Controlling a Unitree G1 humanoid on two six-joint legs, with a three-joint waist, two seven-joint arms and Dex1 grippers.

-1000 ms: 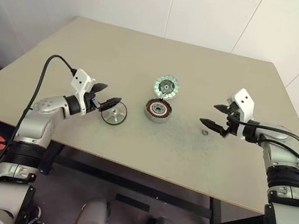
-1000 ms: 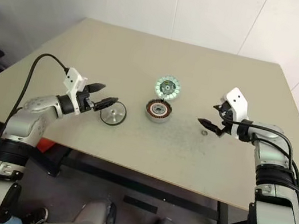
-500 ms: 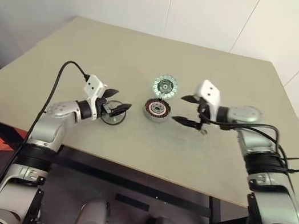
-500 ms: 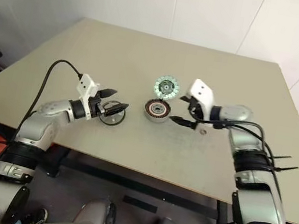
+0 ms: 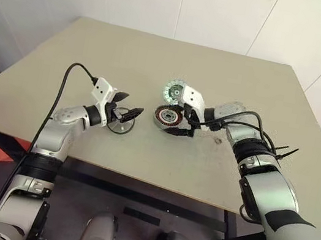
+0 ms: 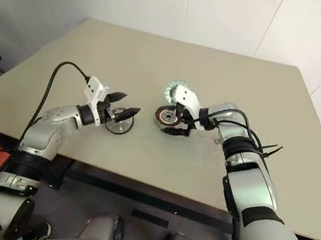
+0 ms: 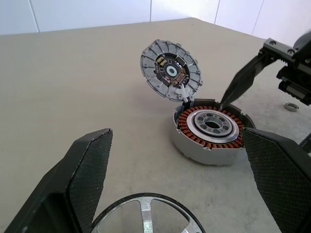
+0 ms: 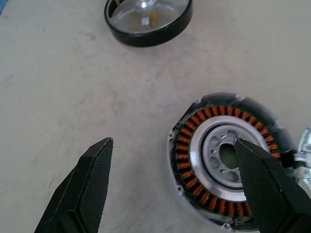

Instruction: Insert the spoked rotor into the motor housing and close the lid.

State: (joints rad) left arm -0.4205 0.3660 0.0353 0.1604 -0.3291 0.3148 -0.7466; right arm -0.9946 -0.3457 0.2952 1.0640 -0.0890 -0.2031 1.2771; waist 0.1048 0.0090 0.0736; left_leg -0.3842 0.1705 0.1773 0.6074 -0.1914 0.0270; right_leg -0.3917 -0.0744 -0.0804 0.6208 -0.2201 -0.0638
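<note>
My right claw (image 5: 179, 124) has swung in from the right side of the bench (image 5: 97, 53) and now hangs over the motor housing (image 5: 169, 117), while my left arm has shifted only a little toward the middle; nearest me, my left claw (image 5: 125, 112) is spread wide and holds nothing, its fingers (image 7: 85, 170) straddling the spoked rotor (image 5: 121, 125), which lies flat on the bench just below them; a little farther on, the right claw is likewise spread and empty, one finger (image 8: 269, 187) over the housing's copper windings and the other over bare bench beside it; the housing sits open, its silver centre showing; at its far edge the lid (image 7: 170, 69) stands tilted up, touching the housing's rim; a small metal ring (image 5: 218, 141) lies to the right of the housing.
</note>
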